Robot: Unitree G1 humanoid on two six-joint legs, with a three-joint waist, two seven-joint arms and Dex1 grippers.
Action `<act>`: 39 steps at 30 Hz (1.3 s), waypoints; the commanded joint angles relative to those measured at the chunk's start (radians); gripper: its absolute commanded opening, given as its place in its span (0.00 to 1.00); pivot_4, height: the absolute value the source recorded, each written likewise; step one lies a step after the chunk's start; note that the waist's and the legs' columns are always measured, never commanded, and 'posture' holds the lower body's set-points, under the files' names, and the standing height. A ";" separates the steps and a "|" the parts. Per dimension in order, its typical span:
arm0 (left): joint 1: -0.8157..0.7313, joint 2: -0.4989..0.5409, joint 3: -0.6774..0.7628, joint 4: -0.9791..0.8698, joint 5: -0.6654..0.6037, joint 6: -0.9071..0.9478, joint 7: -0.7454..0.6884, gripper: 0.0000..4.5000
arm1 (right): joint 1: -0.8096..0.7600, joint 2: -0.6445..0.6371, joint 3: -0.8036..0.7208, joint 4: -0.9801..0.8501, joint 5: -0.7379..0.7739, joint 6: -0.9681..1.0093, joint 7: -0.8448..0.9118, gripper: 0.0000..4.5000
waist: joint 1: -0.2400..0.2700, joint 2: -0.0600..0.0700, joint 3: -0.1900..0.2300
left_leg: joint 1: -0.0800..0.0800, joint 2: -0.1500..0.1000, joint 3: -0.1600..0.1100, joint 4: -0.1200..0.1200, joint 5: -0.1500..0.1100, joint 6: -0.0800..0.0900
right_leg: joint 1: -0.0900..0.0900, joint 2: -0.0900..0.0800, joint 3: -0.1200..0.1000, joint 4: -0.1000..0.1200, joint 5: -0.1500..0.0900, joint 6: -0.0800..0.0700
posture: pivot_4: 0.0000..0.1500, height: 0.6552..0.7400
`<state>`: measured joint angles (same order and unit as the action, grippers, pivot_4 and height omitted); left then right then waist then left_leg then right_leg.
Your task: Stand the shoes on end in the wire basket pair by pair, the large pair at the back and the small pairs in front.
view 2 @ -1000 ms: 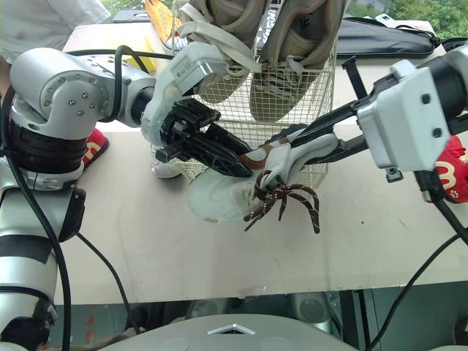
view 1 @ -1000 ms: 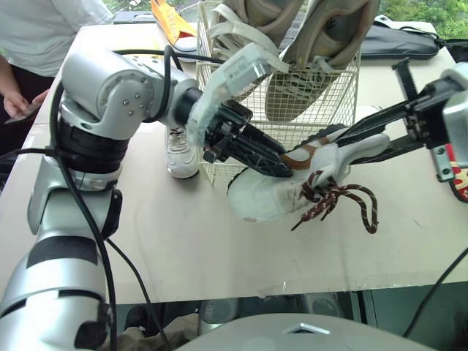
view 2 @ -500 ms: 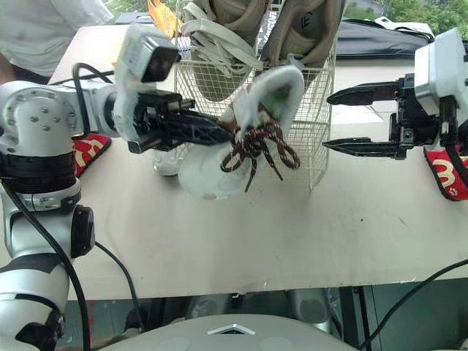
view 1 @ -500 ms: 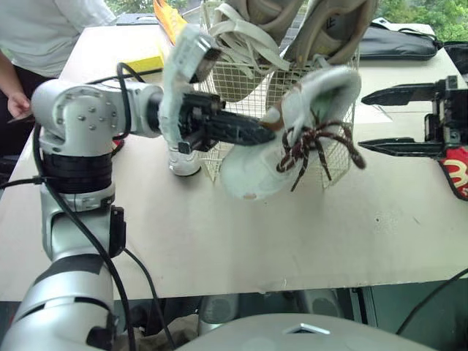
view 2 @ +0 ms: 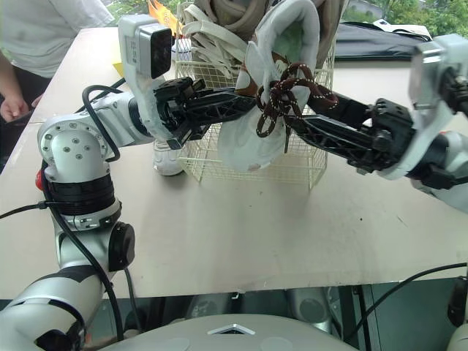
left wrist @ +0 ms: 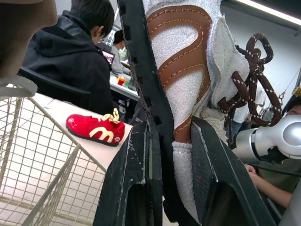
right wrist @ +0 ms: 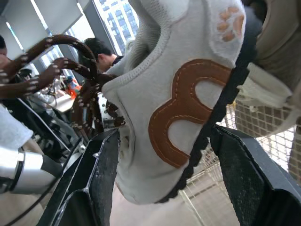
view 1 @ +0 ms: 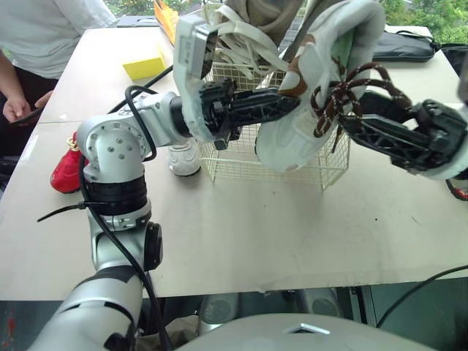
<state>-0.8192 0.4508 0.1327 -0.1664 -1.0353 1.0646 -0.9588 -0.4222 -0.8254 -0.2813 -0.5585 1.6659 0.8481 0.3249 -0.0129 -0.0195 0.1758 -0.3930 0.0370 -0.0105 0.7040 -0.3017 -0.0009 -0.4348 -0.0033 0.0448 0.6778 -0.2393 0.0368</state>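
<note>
Left eye view, front: bare table point(view 1: 256, 234) nearest us; all the action is in the air above it.
Task shoe: the white shoe point(view 1: 314, 80) with brown trim is up off the table, toe down and heel high. It hangs just ahead of the wire basket point(view 1: 241, 157), not yet inside.
Left gripper point(view 1: 289, 99): fingers point(left wrist: 136, 70) pinching the shoe's forefoot by the brown trim. That grip carries the weight, I'd say, so the shoe already hangs on end, as it must stand.
Right gripper point(view 1: 351, 117): fingers point(right wrist: 94, 188) spread, one on each side of the shoe near the brown laces point(view 1: 344, 88). It looks like a clamp rather than a steadying straddle.
Beside the basket: a small white shoe point(view 1: 183, 157) waits on the table, possibly the mate; a red shoe point(view 1: 64, 164) sits near the table's left edge.
Basket rear: the large beige pair point(view 1: 256, 14) stands on end, so the front is this one's spot.
Far: yellow block point(view 1: 144, 67), black bag point(view 1: 406, 47), a person point(view 1: 36, 44) at the corner.
Risk: those loose laces could snag the wire.
</note>
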 commanded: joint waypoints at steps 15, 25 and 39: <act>0.035 0.081 0.023 -0.117 0.000 -0.018 0.112 0.51 | -0.010 0.053 0.043 -0.080 -0.151 -0.089 -0.045 0.00 | 0.000 0.000 0.000 | -0.002 0.000 -0.001 0.000 0.000 0.000 | -0.002 0.000 -0.001 -0.001 0.000 0.000 | 1.00 1.00; 0.386 0.292 0.182 -0.366 -0.023 -0.092 0.096 0.80 | 0.011 0.038 -0.027 -0.050 -0.582 -0.307 0.157 0.00 | 0.001 0.000 0.000 | -0.002 0.001 0.001 -0.002 0.000 0.000 | -0.004 0.001 0.001 0.000 0.000 0.000 | 1.00 1.00; 0.621 0.274 0.172 -0.473 0.144 -0.410 0.075 0.80 | -0.015 0.098 0.179 0.181 -1.119 -0.568 0.310 0.00 | 0.002 0.000 0.000 | -0.002 0.001 0.003 -0.002 0.000 0.000 | -0.004 0.000 0.002 -0.001 0.000 0.000 | 1.00 1.00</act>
<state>-0.2046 0.7266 0.3033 -0.6156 -0.9016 0.6894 -0.8876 -0.4455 -0.7337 -0.1133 -0.3857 0.5900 0.3218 0.6135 -0.0110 -0.0194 0.1758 -0.3947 0.0378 -0.0075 0.7019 -0.3019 -0.0008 -0.4386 -0.0031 0.0468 0.6772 -0.2393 0.0366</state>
